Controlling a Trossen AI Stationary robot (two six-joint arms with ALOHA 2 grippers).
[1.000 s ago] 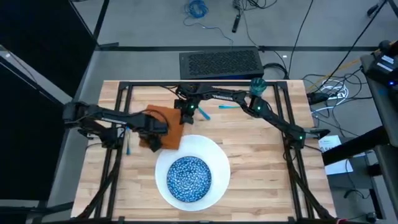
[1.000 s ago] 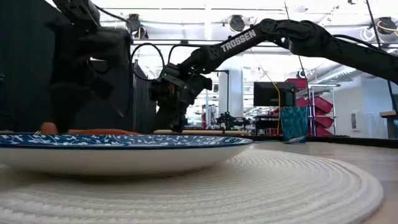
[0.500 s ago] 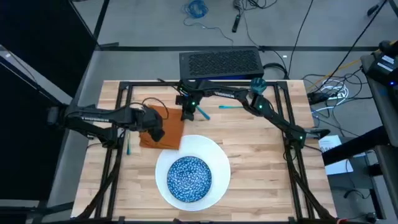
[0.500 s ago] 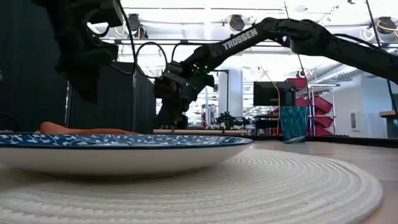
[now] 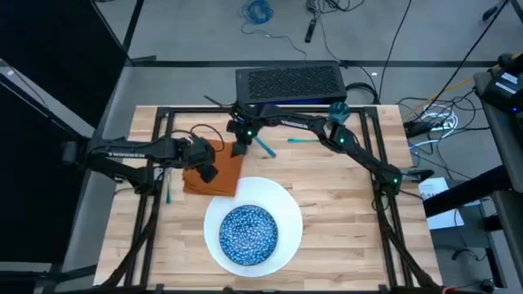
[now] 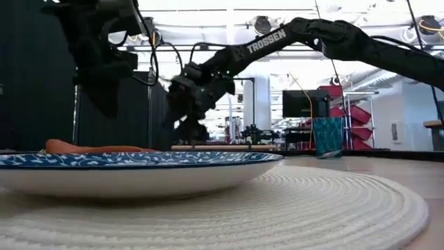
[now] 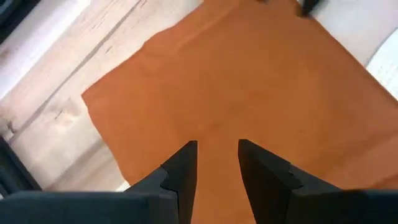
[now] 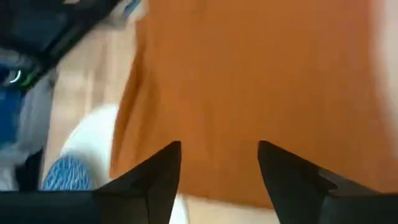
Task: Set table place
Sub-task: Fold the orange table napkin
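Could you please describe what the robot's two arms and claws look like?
Both arms are slim, black and jointed, with white TROSSEN lettering and small green lights. The left claw and right claw each have two flat, dark, angular fingers. Black cables loop beside the left arm.

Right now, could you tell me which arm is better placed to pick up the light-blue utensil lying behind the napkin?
Right. Its claw hovers open beside that utensil; the left claw is over the orange napkin.
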